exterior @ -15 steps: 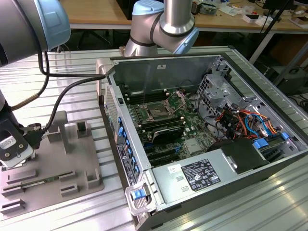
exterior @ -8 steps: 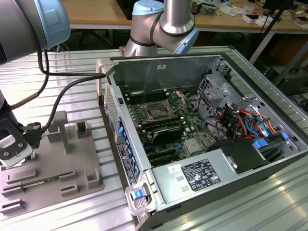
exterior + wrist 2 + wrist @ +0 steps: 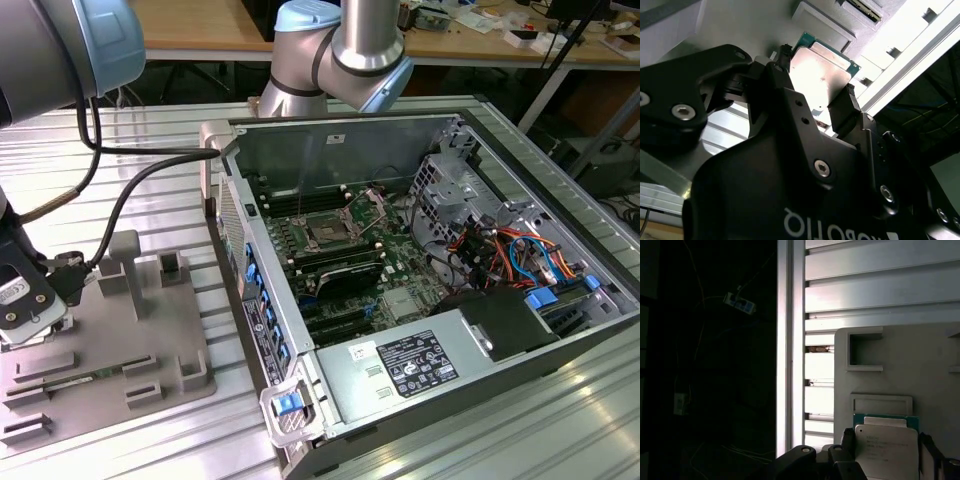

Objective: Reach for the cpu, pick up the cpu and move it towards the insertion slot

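Arm: one, reaching down at the exterior view's left.
Gripper: low over a grey moulded tray on the ribbed metal tabletop.
Fingers: black, drawn in against two opposite edges of the cpu and holding it between them, as seen in both wrist views.
Cpu: silvery square face with a thin green rim, flat, close over the tray beside a raised rectangular frame. Whether it is lifted clear of the tray cannot be told.
Computer case: open, lying beside the tray, towards the exterior view's right.
Insertion slot: on the board inside the case, clamp raised, well apart from the gripper.
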